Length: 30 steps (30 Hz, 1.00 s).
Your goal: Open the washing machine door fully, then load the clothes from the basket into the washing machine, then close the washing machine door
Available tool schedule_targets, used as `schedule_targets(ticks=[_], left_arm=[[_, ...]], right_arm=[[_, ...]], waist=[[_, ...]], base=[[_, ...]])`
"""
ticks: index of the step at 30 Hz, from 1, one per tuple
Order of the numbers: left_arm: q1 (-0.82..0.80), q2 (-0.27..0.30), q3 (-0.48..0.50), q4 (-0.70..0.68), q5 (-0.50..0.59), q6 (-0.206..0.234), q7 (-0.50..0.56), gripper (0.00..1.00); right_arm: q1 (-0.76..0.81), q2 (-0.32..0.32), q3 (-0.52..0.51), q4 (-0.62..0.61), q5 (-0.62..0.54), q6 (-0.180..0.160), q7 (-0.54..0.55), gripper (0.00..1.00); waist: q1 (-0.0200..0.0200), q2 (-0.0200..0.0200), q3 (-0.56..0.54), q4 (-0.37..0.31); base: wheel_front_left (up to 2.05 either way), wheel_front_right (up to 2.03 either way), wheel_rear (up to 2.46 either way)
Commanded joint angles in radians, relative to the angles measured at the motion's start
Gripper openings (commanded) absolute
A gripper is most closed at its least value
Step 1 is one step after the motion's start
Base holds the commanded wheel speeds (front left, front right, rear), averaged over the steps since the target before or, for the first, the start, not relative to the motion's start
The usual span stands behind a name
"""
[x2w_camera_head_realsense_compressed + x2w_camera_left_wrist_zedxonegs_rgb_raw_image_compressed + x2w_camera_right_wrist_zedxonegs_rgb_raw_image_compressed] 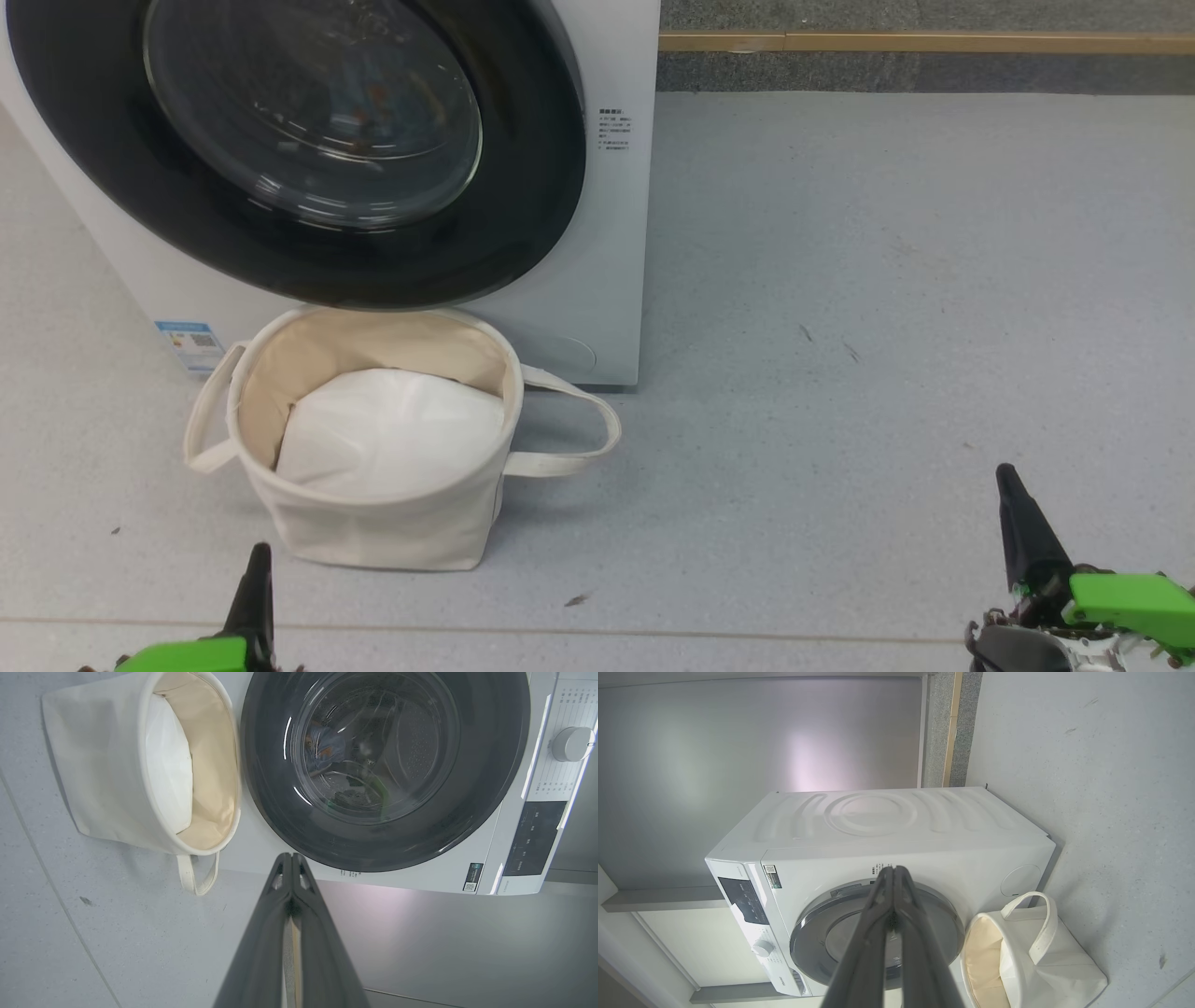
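Grey floor (887, 280); basket (373, 532) nr shut washing machine door (532, 187) for short reach; left gripper (292, 856), right gripper (894, 868) pinched together, empty.

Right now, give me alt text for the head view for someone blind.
A white washer with its black-rimmed door closed stands behind a cream basket holding white padding. The left hand and right hand, both shut, sit at the lower corners over grey floor.

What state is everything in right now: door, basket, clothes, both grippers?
washing machine door: closed, flush with the front
basket: upright, holding white padding, no garments seen in it
clothes: blue fabric seen through the door, inside the drum
left gripper: shut, empty
right gripper: shut, empty
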Motion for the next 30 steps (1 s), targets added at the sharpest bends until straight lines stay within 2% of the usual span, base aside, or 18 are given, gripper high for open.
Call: schedule_targets(ticks=[1,30], left_arm=[[-0.025,0.009,0.042,-0.037,-0.005,-0.007,0.009,0.00],[-0.025,0.008,0.042,-0.037,-0.005,-0.007,0.009,0.00]], right_arm=[[-0.030,-0.013,0.025,-0.037,0.006,0.000,0.008,0.00],[-0.030,-0.013,0.025,-0.037,0.006,0.000,0.008,0.00]], waist=[[0.0001,-0.0001,0.000,0.000],[0.0000,-0.0001,0.000,0.000]], base=[[0.00,0.00,0.00],[0.00,0.00,0.00]])
